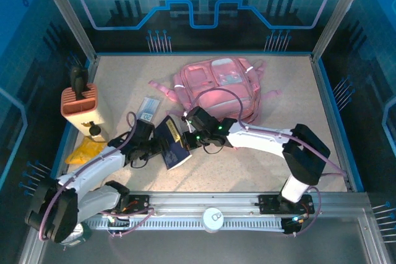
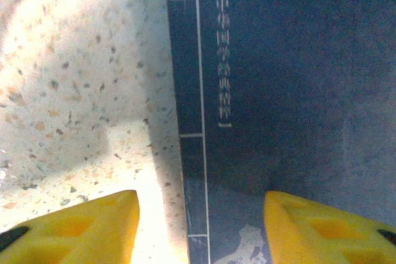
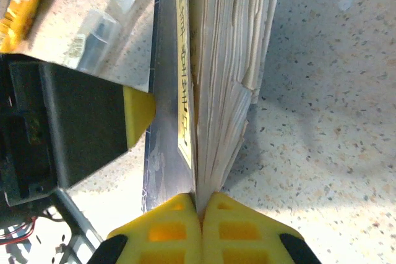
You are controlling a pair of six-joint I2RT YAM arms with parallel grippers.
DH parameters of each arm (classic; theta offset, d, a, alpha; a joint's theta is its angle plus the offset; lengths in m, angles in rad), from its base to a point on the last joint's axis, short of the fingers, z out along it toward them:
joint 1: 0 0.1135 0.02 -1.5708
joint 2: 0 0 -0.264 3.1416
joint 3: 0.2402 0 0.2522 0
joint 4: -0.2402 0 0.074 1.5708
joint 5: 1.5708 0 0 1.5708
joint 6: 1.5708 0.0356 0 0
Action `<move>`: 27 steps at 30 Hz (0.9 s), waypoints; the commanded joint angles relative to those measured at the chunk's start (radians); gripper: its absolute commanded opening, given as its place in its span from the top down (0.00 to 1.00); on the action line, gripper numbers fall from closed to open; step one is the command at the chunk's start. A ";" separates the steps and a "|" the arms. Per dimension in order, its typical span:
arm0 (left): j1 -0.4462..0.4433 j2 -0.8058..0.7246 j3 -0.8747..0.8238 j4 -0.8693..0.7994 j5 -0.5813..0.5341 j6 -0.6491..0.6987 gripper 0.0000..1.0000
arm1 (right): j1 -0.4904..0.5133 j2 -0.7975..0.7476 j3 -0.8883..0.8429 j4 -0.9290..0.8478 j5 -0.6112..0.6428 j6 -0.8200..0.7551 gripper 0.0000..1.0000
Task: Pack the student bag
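Note:
The student bag [image 1: 223, 85], a pink backpack, lies at the back middle of the table. In front of it a dark blue book [image 1: 172, 143] stands tilted up between both arms. My right gripper [image 1: 185, 139] is shut on the book's [image 3: 223, 60] right edge, and its yellow fingertips [image 3: 202, 205] pinch the pale pages and the cover. My left gripper [image 1: 156, 146] is open at the book's left side. Its fingers [image 2: 93, 227] stand wide apart over the cover's [image 2: 278, 91] edge and the speckled table, gripping nothing.
An orange ribbed box [image 1: 80, 106] with dark tools stands at the left edge. A yellow packet [image 1: 86, 151] lies below it. A clear plastic pouch [image 1: 148, 110] lies behind the book. Blue frame walls bound the table.

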 commanded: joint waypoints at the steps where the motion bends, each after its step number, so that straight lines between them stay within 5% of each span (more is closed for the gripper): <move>1: 0.028 -0.044 0.079 -0.093 -0.004 0.060 0.39 | -0.027 -0.117 -0.042 0.050 0.001 0.023 1.00; 9: 0.083 -0.129 0.152 -0.064 0.143 0.027 0.27 | -0.122 -0.297 -0.109 0.048 -0.087 0.049 1.00; 20: 0.089 -0.104 0.105 0.325 0.376 -0.159 0.19 | -0.280 -0.459 -0.206 0.099 -0.253 0.119 1.00; 27: 0.073 -0.068 0.061 0.509 0.415 -0.253 0.18 | -0.341 -0.510 -0.249 0.174 -0.347 0.202 1.00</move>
